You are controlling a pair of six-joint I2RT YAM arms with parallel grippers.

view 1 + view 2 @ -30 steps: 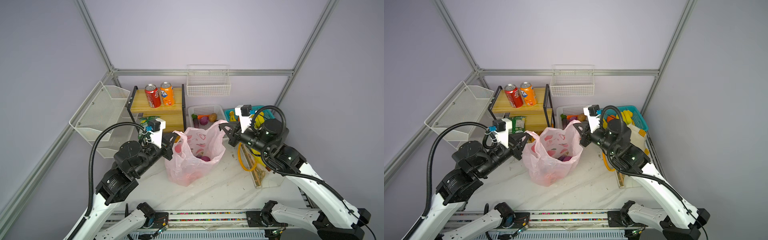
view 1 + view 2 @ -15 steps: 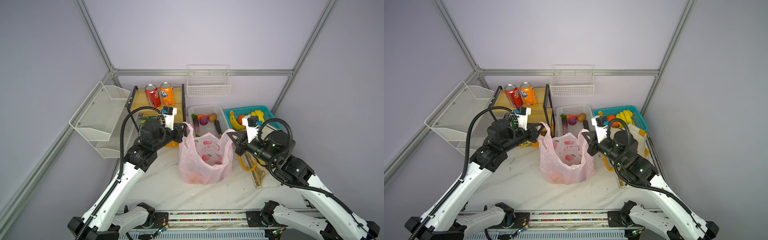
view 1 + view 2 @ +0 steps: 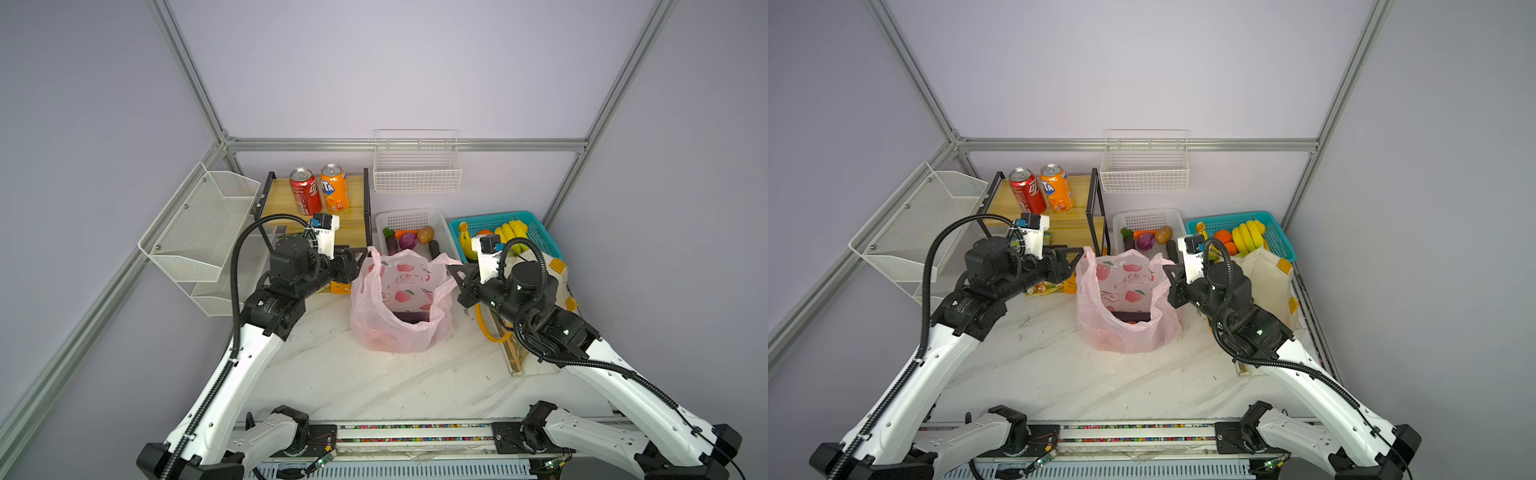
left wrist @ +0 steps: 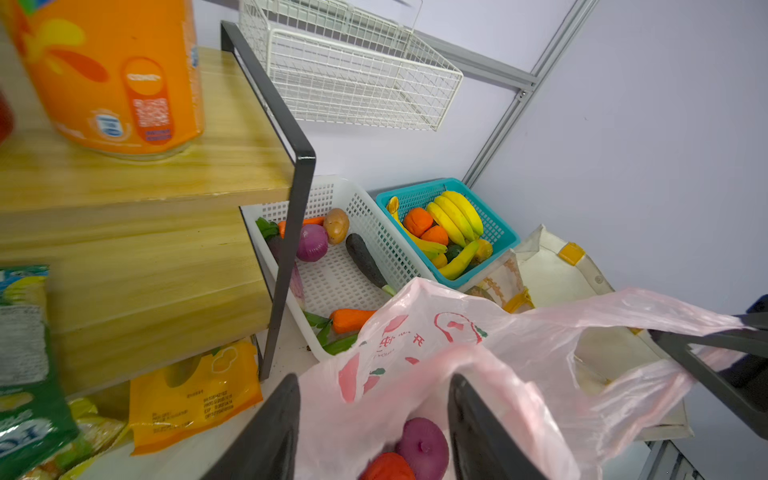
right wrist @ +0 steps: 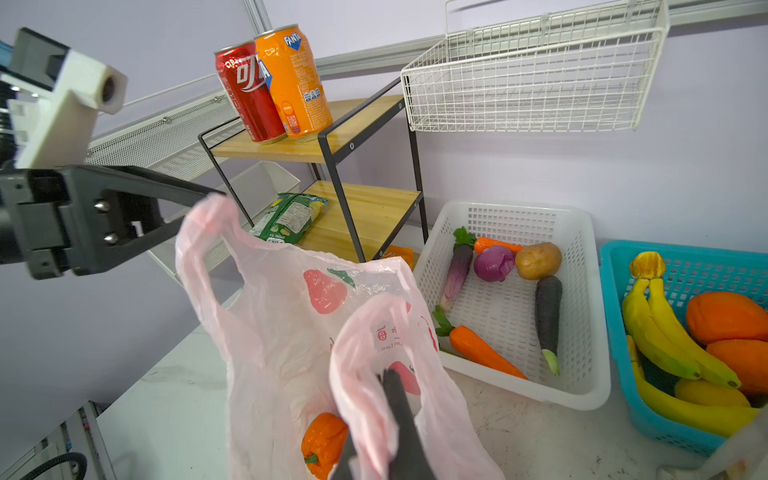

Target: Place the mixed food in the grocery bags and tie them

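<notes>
The pink grocery bag (image 3: 401, 307) (image 3: 1125, 307) stands open in the middle of the table. My left gripper (image 3: 363, 255) (image 4: 374, 382) is open, and the bag's left handle (image 5: 208, 232) lies loose between its jaws. My right gripper (image 3: 451, 270) (image 5: 390, 374) is shut on the right handle. Inside the bag lie a purple onion (image 4: 422, 446), an orange pumpkin (image 5: 324, 442) and a dark eggplant (image 3: 409, 316). The red soda can (image 3: 305, 196) stands on the top shelf. A yellow chip packet (image 4: 191, 390) lies under the shelf. The cream tote (image 3: 1266, 282) sits behind my right arm.
An orange soda can (image 3: 334, 193) stands beside the red one on the wooden shelf (image 3: 353, 220). A white basket (image 5: 582, 374) holds carrots, an onion, a potato and eggplants. A teal basket (image 3: 536, 232) holds bananas and oranges. A wire basket (image 3: 415, 174) hangs on the back wall.
Both arms carried the bag right toward the table's middle and set it upright. The left gripper's jaws have come apart around the handle; the right stays shut.
</notes>
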